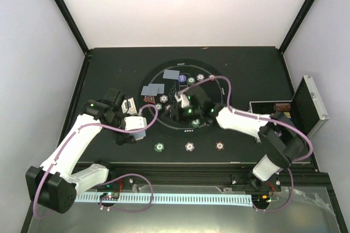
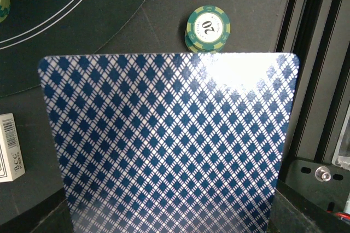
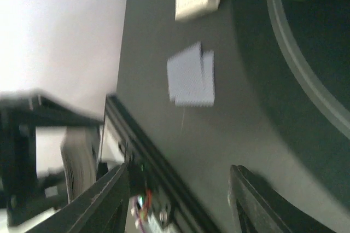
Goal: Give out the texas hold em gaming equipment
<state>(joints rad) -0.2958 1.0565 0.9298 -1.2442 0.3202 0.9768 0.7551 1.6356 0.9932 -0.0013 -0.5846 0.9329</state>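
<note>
My left gripper [image 1: 130, 135] is shut on a deck of blue-backed playing cards [image 2: 169, 145], held above the mat's near left; the deck fills the left wrist view and hides the fingers. A green chip stack [image 2: 206, 25] lies just beyond its far edge and also shows in the top view [image 1: 159, 147]. My right gripper [image 3: 179, 172] is open and empty, hovering over the printed circle's left middle [image 1: 176, 110]. Two overlapping cards [image 3: 191, 75] lie on the mat ahead of it, also seen in the top view [image 1: 152, 89]. Another card [image 1: 171, 73] lies at the circle's top left.
A white chip stack [image 1: 189, 146] and a red one [image 1: 220, 146] sit along the near edge. Several chips [image 1: 200, 77] lie inside the circle. A white card box [image 1: 128, 106] lies left of it. The open black case [image 1: 309, 105] stands at the right.
</note>
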